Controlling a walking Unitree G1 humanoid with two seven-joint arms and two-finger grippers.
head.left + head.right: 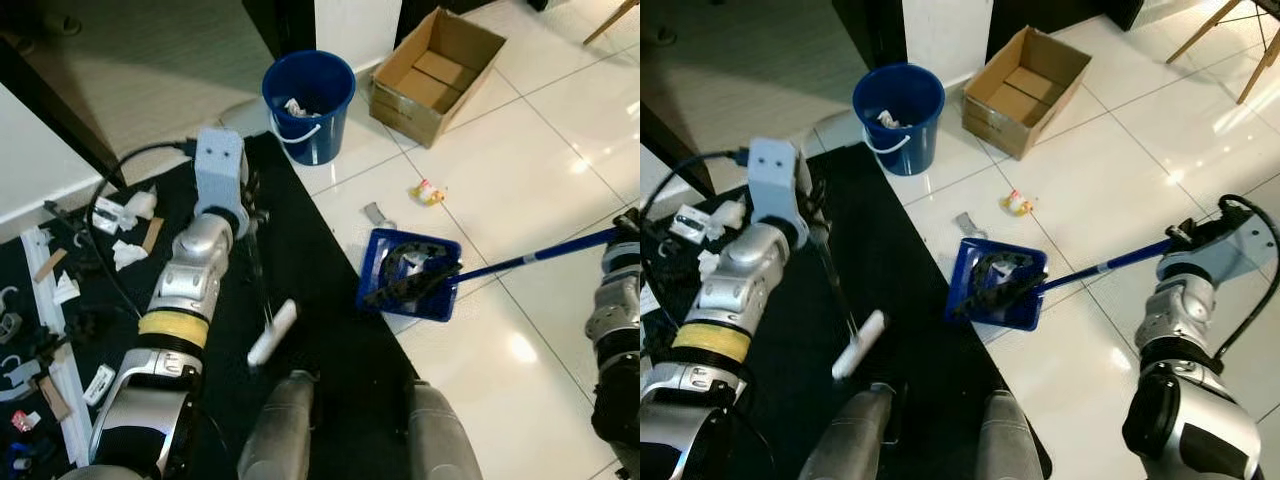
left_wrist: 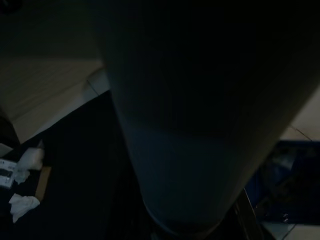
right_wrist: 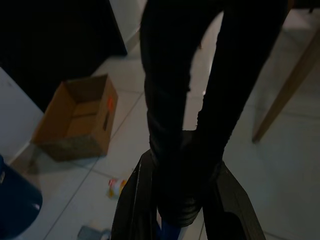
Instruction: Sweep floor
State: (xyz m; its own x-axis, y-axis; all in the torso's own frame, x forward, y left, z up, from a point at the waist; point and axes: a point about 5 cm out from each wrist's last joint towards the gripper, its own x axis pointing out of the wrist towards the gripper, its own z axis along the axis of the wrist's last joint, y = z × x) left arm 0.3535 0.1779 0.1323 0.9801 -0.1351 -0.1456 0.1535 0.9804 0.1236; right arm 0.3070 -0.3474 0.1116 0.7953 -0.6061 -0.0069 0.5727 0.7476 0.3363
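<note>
Where the black mat (image 1: 330,330) meets white tile, a blue dustpan (image 1: 410,275) lies at the mat's right edge, dark debris inside it. Right gripper (image 1: 1185,238) is clamped on the dustpan's blue handle (image 1: 540,257), which runs right from the pan. Left gripper (image 1: 250,205), over the mat left of the dustpan, grips a thin rod (image 1: 837,285) ending in a white brush head (image 1: 272,332). Beyond the dustpan: grey scrap (image 1: 375,213), yellow-red scrap (image 1: 428,192), blue bucket (image 1: 309,105), open cardboard box (image 1: 435,72).
</note>
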